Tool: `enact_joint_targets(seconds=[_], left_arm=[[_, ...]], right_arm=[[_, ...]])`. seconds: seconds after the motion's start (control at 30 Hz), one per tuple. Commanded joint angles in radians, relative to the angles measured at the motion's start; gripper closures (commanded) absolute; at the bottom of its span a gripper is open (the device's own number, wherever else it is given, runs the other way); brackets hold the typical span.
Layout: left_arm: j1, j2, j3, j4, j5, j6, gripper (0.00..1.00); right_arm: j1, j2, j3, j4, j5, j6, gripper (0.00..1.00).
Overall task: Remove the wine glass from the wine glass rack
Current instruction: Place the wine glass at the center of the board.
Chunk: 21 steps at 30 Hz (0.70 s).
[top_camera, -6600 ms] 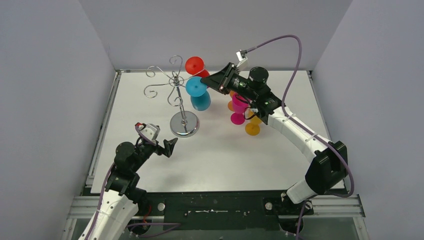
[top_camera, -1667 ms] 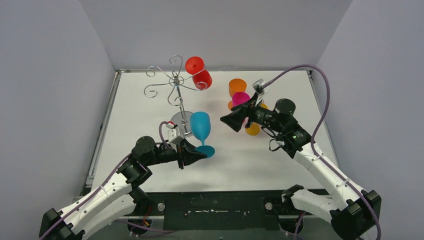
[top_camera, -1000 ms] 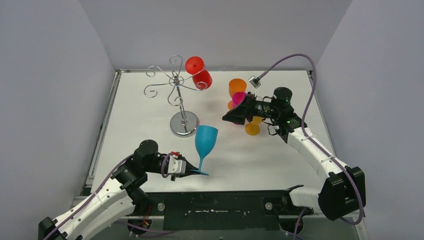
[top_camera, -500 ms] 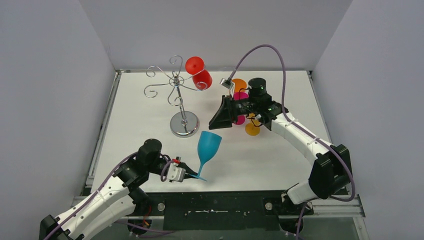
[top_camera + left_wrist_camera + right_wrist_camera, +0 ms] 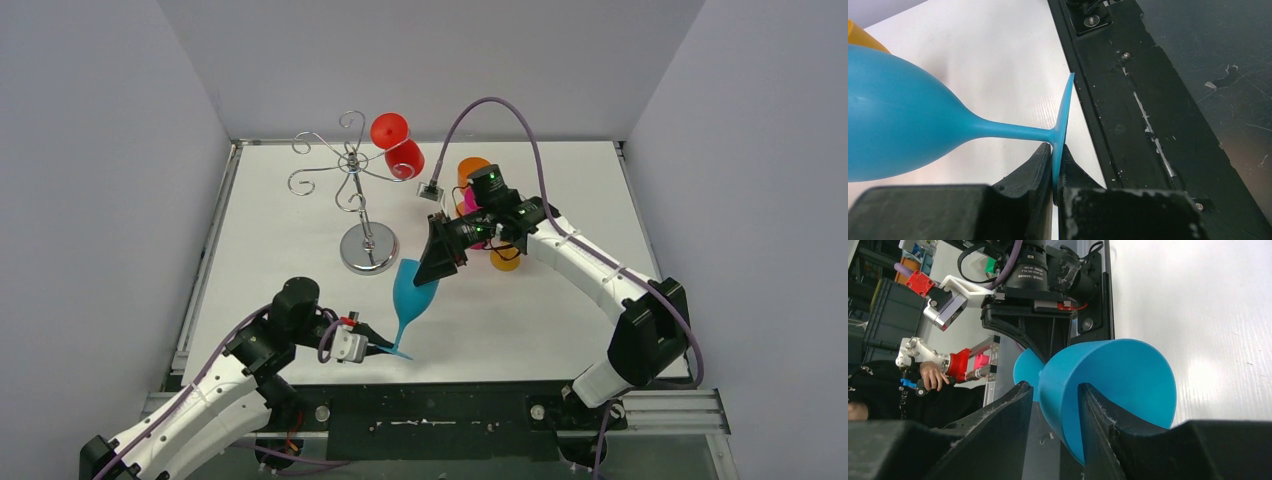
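Observation:
The blue wine glass [image 5: 412,285] leans tilted over the table's front middle, apart from the wine glass rack [image 5: 368,250]. My left gripper [image 5: 385,345] is shut on the edge of its flat foot [image 5: 1062,120], seen up close in the left wrist view. My right gripper [image 5: 1054,386] straddles the bowl's rim [image 5: 1108,375]: one finger sits inside the bowl, the other outside, with a thin gap showing beside the outer finger. A red wine glass [image 5: 400,150] hangs upside down from a spiral arm of the silver rack.
Behind my right arm stand an orange glass [image 5: 475,172], a magenta glass [image 5: 470,200] and another orange one, of which mostly the foot [image 5: 505,258] shows. The black front rail [image 5: 1148,100] runs just below the blue glass's foot. Grey walls enclose the table.
My right arm has swung forward and left from the coloured glasses down onto the blue glass's rim, its jaws wider open than before. My left gripper has moved, turned and closed on the foot.

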Motion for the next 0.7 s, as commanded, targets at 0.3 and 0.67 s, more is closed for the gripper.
enact_joint_targets(seconds=[0.3, 0.67], left_arm=[[0.008, 0.018, 0.004, 0.027, 0.086, -0.009, 1.0], [0.009, 0.001, -0.012, 0.04, 0.063, -0.023, 1.0]], right_arm=[[0.004, 0.034, 0.078, -0.05, -0.094, -0.059, 0.62], [0.003, 0.006, 0.03, 0.024, -0.074, -0.005, 1.0]])
